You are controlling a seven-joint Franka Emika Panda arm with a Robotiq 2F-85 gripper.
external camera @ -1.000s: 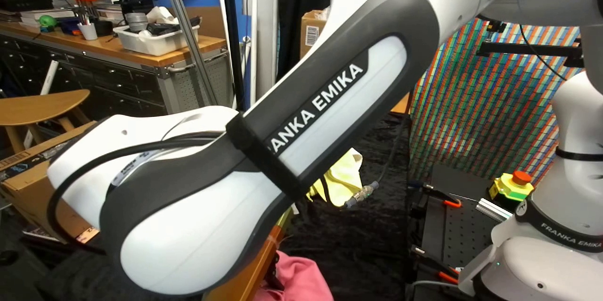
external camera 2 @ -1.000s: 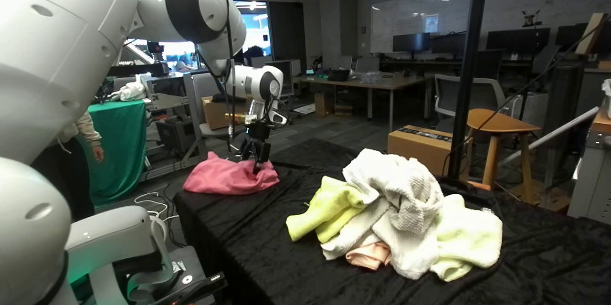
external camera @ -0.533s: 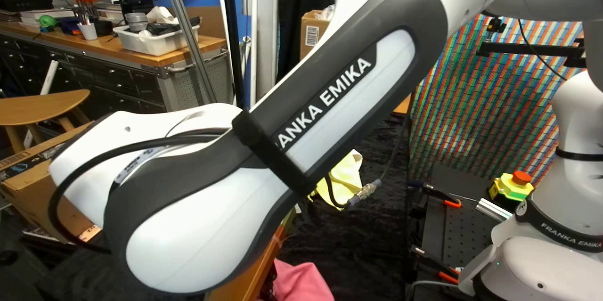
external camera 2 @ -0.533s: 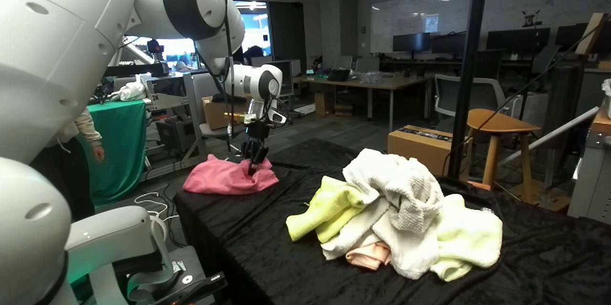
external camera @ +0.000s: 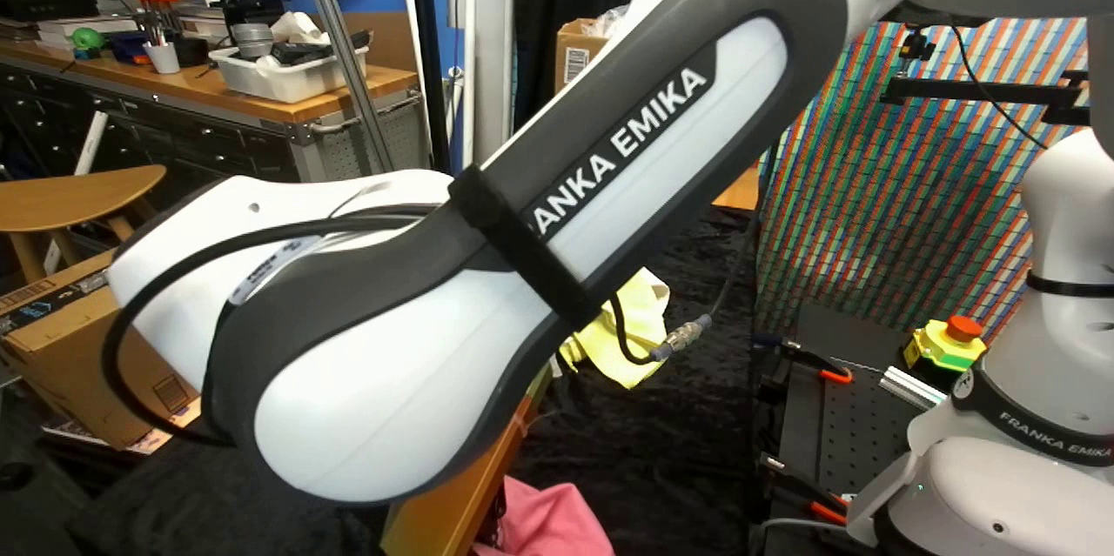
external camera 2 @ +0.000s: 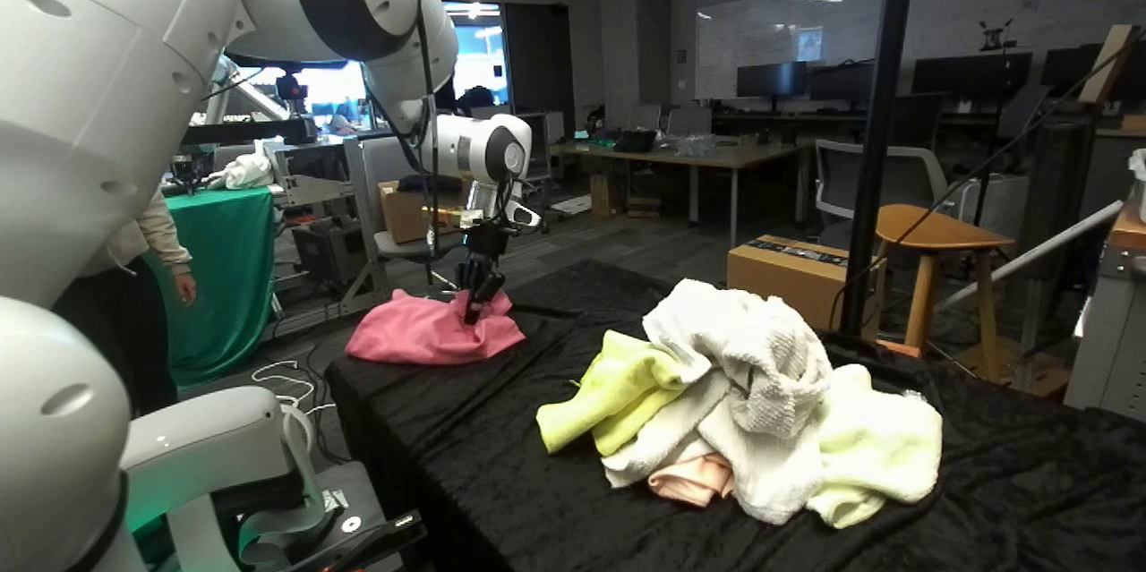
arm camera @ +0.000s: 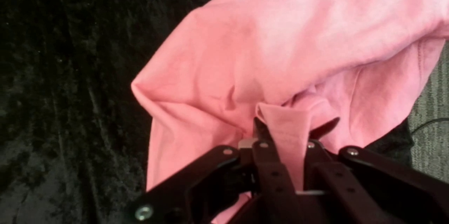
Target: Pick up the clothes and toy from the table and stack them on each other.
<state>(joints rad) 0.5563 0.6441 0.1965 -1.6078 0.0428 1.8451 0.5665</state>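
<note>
The pink cloth (arm camera: 224, 52) is grasped by the hand (arm camera: 294, 126): in the wrist view a narrow fold is pinched between the two fingers (arm camera: 272, 182), and the rest is spread around them in loose creases. Its bulk is borne by the desk (external camera 2: 501, 465), which is draped in black; the cloth is laid near the edge, beyond which carpet (arm camera: 431, 94) is shown. In an exterior view the hand is pointed downward.

Well apart from it, the other cloths (external camera 2: 770, 411) are heaped on the desk. The white cloth (external camera 2: 734, 339) is piled highest; the yellow cloth (external camera 2: 618, 384) is partly covered by it on one side, and it is touched by the pale cloth (external camera 2: 882, 433) on the other. The peach cloth (external camera 2: 689, 478) is partly hidden beneath the white one, with only a small part exposed.

In an exterior view much of the desk is hidden by the arm (external camera: 392, 382); past it a bit of yellow (external camera: 642, 312) is shown, and which cloth that is cannot be told. In both exterior views a box (external camera 2: 788, 281) and a stool (external camera 2: 940, 227) are seen beyond the desk
</note>
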